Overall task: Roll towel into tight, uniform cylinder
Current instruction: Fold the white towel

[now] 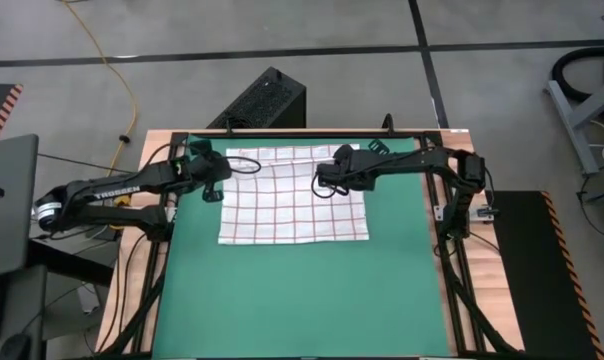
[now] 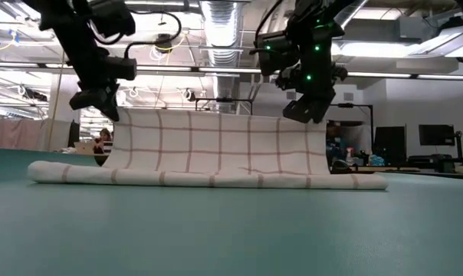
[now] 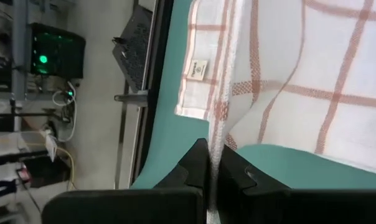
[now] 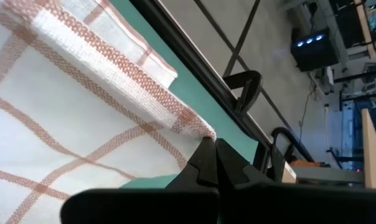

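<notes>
The towel, white with red-brown checks, is on the green mat. Its near strip lies on the mat. The rest rises like a sheet to both grippers. My left gripper is shut on the towel's left edge. My right gripper is shut on cloth near the towel's right side. In the left wrist view a corner with a small label lies beyond the fingers. My left gripper pinches the towel's hemmed left edge between its two fingers, a short way from the labelled corner. The fingers slant down from the table's left. The cloth is lifted here, with green mat showing under it. My right gripper pinches a hemmed corner of the cloth between its two fingers, slanting down from the table's right. A folded-over layer lies beyond the fingers. The cloth hangs from the fingers down to the mat.
The mat's near half lies bare in front of the towel. A black frame rail runs along the mat's far edge. A black box stands on the floor beyond it.
</notes>
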Robot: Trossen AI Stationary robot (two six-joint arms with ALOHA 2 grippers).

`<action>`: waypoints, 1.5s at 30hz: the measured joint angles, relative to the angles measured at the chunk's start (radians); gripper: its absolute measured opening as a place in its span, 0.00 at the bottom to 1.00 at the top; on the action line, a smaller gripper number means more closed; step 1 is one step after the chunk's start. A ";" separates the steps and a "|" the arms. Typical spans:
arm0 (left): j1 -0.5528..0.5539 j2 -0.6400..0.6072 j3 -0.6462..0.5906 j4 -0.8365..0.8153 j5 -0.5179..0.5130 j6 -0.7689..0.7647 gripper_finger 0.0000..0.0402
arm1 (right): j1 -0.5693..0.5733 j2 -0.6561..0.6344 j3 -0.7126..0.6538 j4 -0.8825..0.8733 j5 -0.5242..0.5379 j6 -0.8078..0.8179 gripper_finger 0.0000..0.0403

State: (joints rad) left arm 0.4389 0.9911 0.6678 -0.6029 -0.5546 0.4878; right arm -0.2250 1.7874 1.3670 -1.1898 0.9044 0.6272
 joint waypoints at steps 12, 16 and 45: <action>0.070 0.178 0.000 0.104 -0.008 0.015 0.00 | -0.059 0.000 0.000 0.139 -0.025 -0.087 0.00; 0.088 0.210 0.000 0.134 -0.033 0.016 0.00 | -0.084 0.000 -0.005 0.158 -0.045 -0.108 0.00; 0.218 0.222 0.000 0.282 0.116 0.004 0.00 | -0.235 0.001 -0.196 0.538 -0.275 -0.244 0.09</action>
State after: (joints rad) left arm 0.6571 1.2133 0.6674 -0.3206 -0.4386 0.4916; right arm -0.4595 1.7882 1.1709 -0.6521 0.6294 0.3832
